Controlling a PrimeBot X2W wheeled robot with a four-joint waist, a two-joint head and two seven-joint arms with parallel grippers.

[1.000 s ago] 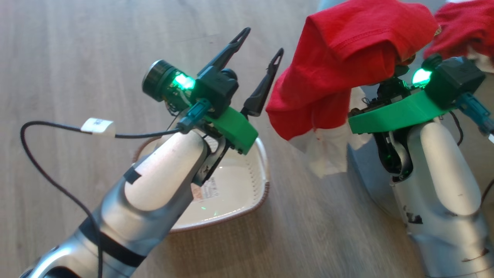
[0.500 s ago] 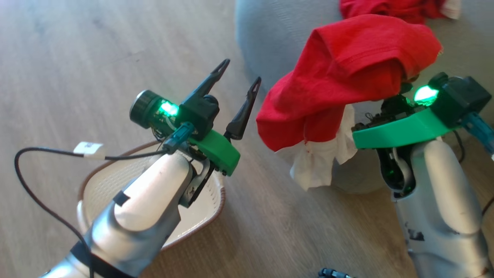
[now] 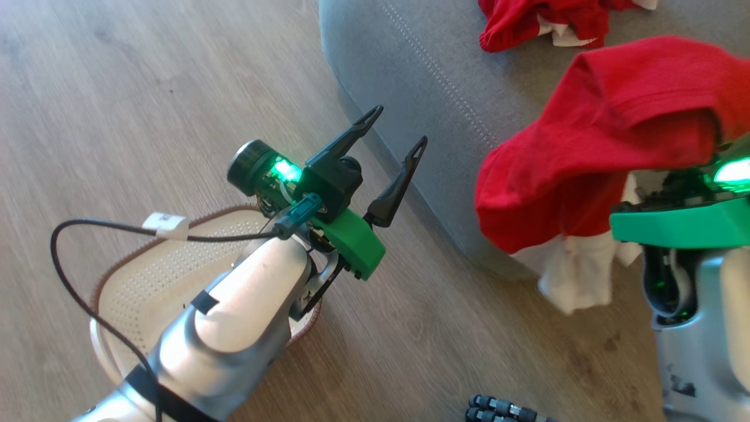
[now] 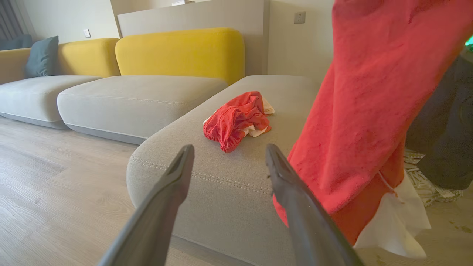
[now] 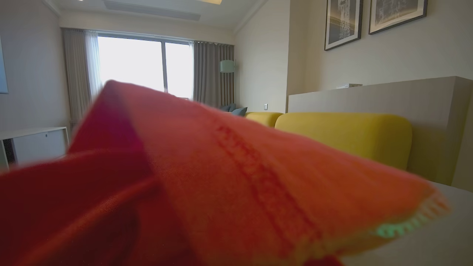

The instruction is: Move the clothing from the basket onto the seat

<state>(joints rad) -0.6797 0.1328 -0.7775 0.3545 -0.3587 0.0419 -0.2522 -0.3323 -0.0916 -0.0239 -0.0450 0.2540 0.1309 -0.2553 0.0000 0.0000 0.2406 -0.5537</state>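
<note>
At three o'clock in the head view, grips a red garment [image 3: 603,140] in the right gripper [image 3: 682,187], fingers buried under the cloth and pinched together. Drapes red folds over the gripper, with a white panel hanging toward five o'clock, beside the rounded corner of the grey seat [image 3: 410,70] and above the wood floor [image 3: 146,88].

Holds the left gripper [image 3: 398,124] near centre, both dark fingers spread wide and pointing to one o'clock, clasping nothing, tips near the seat's edge. Shows the basket [image 3: 158,269] at eight o'clock on the floor, partly hidden by the left forearm [image 3: 246,305], its perforated cream bottom bare where visible. Shows a second garment [image 3: 545,23] at one o'clock, crumpled red and white, lying on the seat well apart from the hanging one. Carries a black cable [image 3: 76,234] with a white tag [image 3: 166,224], looping at nine o'clock off the left arm.

Through the left wrist camera, looks between spread fingers at the crumpled piece at twelve o'clock on the cushion, with the held cloth hanging at three o'clock and yellow backrests [image 4: 181,51] at eleven. Through the right wrist camera, meets blurred red fabric across the lower frame, with a window [image 5: 147,62] at eleven o'clock.
</note>
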